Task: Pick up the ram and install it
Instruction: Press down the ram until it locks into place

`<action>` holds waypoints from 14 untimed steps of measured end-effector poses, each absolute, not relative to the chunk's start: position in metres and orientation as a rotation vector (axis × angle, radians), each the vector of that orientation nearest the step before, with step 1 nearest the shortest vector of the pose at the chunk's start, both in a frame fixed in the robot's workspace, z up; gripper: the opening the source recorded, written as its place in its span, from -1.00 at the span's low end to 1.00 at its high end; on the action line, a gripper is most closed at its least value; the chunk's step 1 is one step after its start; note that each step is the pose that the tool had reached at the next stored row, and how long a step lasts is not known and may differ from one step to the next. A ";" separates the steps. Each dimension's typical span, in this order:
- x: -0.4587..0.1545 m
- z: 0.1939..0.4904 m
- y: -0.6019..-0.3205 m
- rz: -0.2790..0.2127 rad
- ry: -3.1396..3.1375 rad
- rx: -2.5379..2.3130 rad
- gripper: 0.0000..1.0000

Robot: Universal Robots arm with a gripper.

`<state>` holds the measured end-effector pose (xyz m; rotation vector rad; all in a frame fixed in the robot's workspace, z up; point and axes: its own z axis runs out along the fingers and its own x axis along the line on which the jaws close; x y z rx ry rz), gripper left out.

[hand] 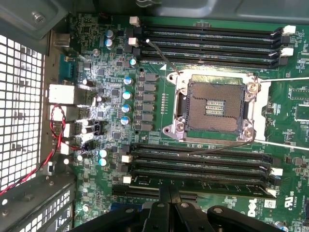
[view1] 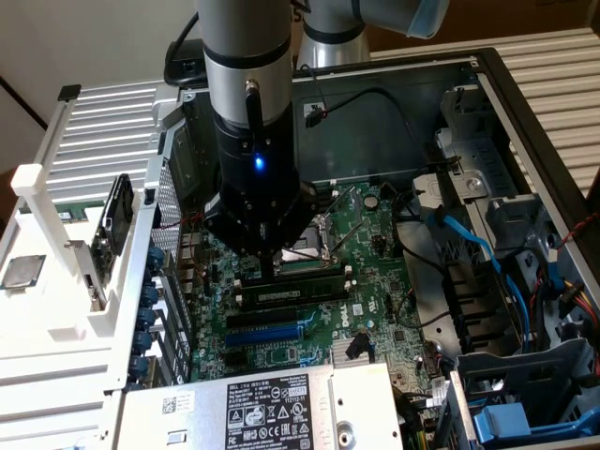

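The hand (view1: 269,265) stands over the green motherboard (view1: 375,281), its two black fingers (hand: 169,205) drawn together with no gap showing, their tips down at the ram (view1: 291,291). Whether they pinch its top edge or only press on it cannot be told. The ram lies along a memory slot just below the empty CPU socket (hand: 212,108) as the exterior view shows it, with the blue expansion slot (view1: 267,333) two rows further from the socket.

The ram looks light, thin and stiff: a flat dark board with black chips and a pale label on its face. It is likely fragile at the contact edge and the chips, so the sound place to hold it is the bare top edge near the middle, pressing evenly so it does not tilt.

Beside the socket, the long black slots (hand: 207,38) have glossy plastic walls and white end clips (hand: 288,30). Silver-topped capacitors (hand: 126,94) stand near the socket; a perforated metal grille (hand: 21,111) lines the case wall beyond them.
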<state>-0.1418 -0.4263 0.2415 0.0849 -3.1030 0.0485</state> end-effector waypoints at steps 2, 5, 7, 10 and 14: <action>-0.142 0.240 -0.426 0.043 -3.104 0.085 -0.80; -0.142 0.238 -0.427 0.036 -3.104 0.084 -0.80; -0.142 0.237 -0.427 0.034 -3.104 0.084 -0.80; -0.143 0.236 -0.428 0.030 -3.104 0.083 -0.80; -0.143 0.235 -0.428 0.022 -3.105 0.082 -0.80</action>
